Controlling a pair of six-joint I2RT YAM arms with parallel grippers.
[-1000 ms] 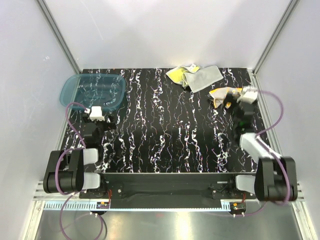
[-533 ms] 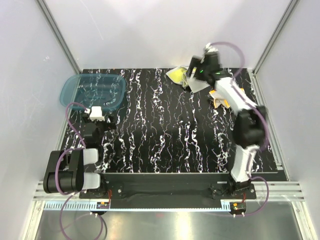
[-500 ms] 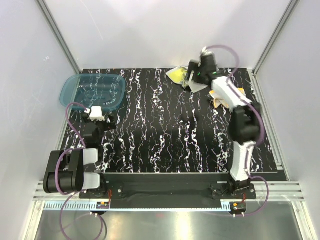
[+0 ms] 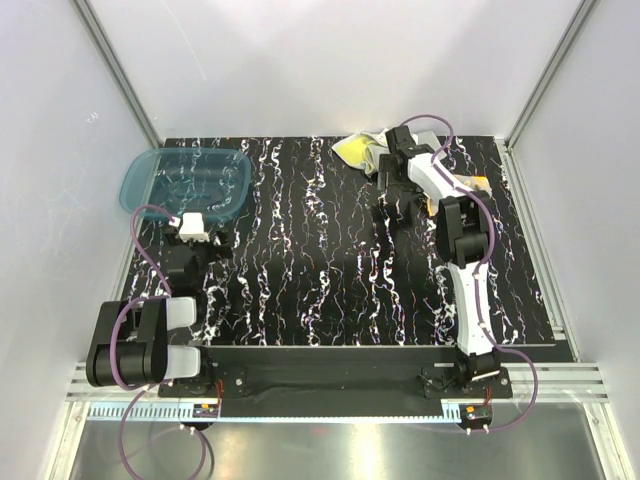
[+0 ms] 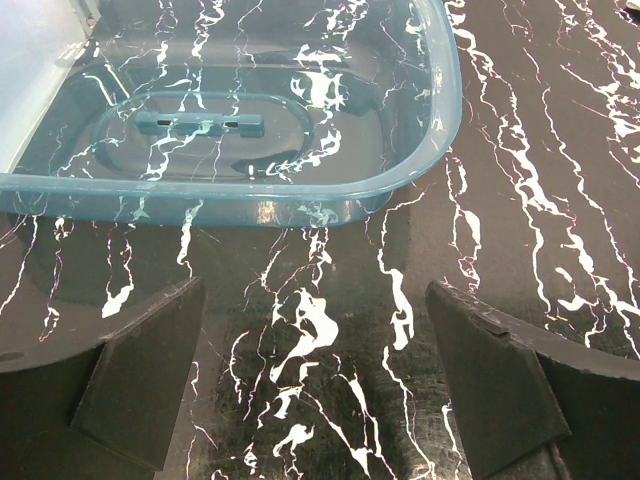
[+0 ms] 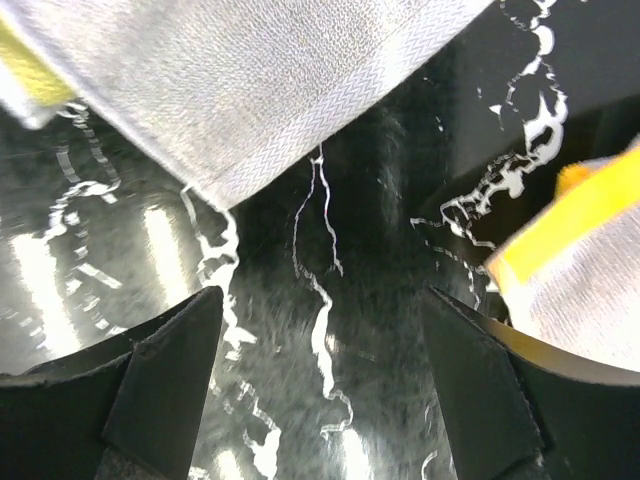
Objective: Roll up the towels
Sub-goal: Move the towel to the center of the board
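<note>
Towels lie unrolled at the far right of the table [image 4: 320, 270]: the pale yellow towel [image 6: 250, 90], crumpled with its grey-beige side showing, and the orange towel [image 6: 570, 250] near it, with bare tabletop between them. The right gripper [image 6: 320, 310] hangs over that gap with jaws apart and nothing in them, while the left gripper [image 5: 312, 330] sits in front of the teal basin [image 5: 250, 190], jaws wide apart and empty. Assessment: this is the approach to a first towel, with rolling not yet begun; the next move calls for choosing one towel's edge, closing on it, and probably flattening the cloth first.
</note>
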